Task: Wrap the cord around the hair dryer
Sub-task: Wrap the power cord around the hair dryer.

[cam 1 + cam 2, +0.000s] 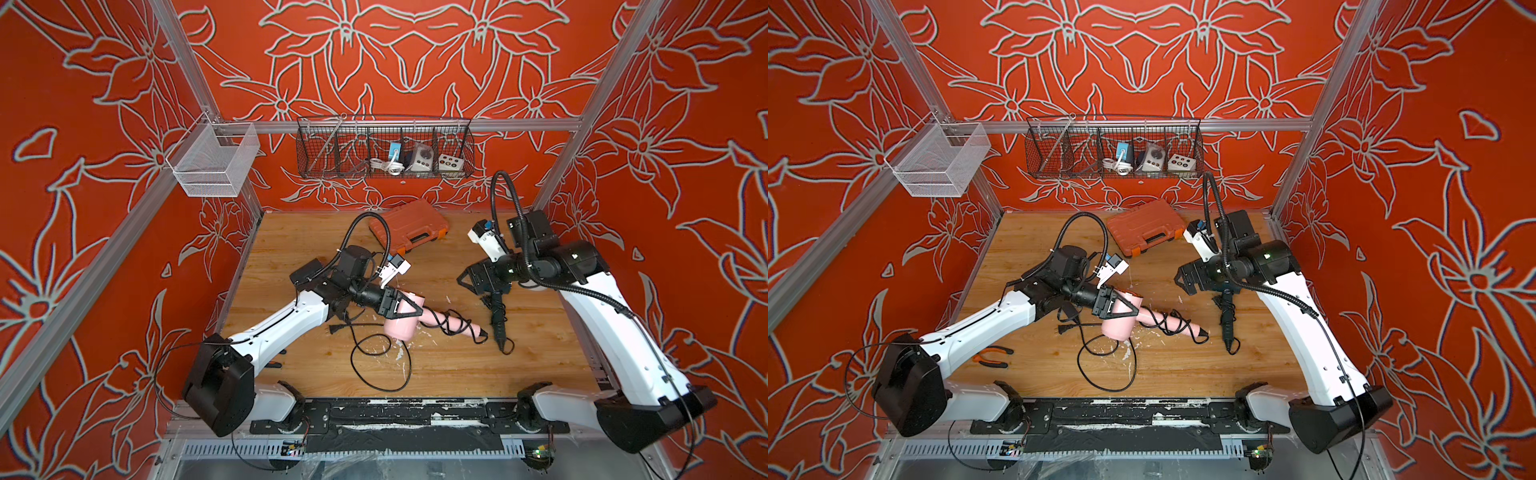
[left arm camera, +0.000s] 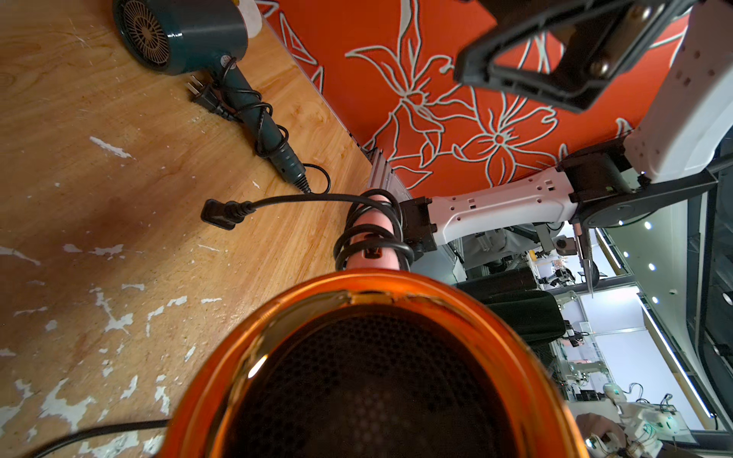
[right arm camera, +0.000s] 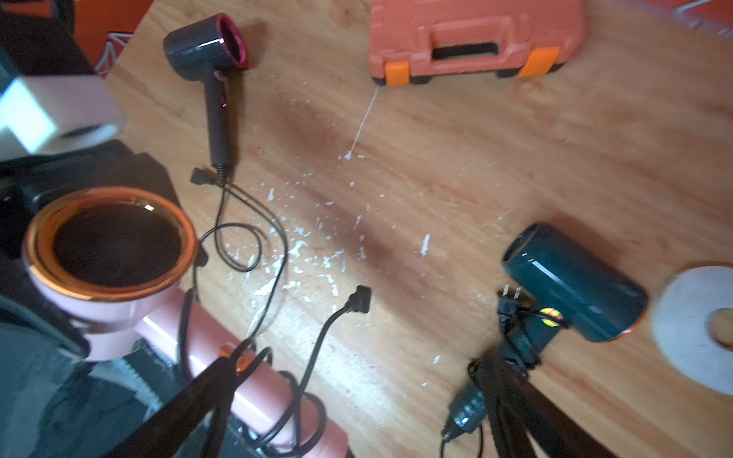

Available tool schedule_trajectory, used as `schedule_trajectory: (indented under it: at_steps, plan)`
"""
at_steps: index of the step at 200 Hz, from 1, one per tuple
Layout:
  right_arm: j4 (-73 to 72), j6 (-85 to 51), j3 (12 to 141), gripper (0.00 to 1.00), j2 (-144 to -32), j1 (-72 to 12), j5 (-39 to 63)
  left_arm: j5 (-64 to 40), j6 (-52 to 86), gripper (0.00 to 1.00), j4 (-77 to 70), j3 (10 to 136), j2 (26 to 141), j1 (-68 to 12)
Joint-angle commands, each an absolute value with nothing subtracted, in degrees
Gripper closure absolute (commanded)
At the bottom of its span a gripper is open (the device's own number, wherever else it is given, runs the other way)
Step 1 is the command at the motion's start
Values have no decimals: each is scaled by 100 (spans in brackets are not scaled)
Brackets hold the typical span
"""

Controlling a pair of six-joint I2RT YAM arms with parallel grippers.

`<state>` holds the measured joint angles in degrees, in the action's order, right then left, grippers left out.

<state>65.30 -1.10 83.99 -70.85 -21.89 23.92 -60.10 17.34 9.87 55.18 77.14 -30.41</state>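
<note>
Several cord (image 2: 373, 238) turns sit on the pink hair dryer (image 1: 397, 330) handle, robot-side of the orange tool case (image 1: 409, 224), left gripper (image 1: 405, 308) clamped on its head prob. to steady it; right gripper (image 1: 471, 287), wide open & empty, hovers right of case, free for the plug (image 2: 222, 214).

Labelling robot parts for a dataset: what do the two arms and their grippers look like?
Left arm and right arm: white shells, black joints and bases, a black ribbed conduit looping over each wrist. Left gripper and right gripper: black, with triangular frame fingers.
</note>
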Motion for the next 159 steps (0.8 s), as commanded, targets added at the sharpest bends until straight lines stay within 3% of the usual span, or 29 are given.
schedule_trajectory:
  at_steps: [1, 64, 159]
  plan:
    - [6616, -355, 7909, 1, -6949, -2197, 3403, -6214, 1452, 100, 1002, 5757, 7418, -3028]
    - [5254, -686, 6419, 1, -6675, -2219, 4604, -6301, 1529, 100, 960, 5748, 7280, -3025]
    - [5022, -398, 6131, 1, -6609, -2390, 5230, -6390, 1652, 100, 809, 5757, 7318, -3024]
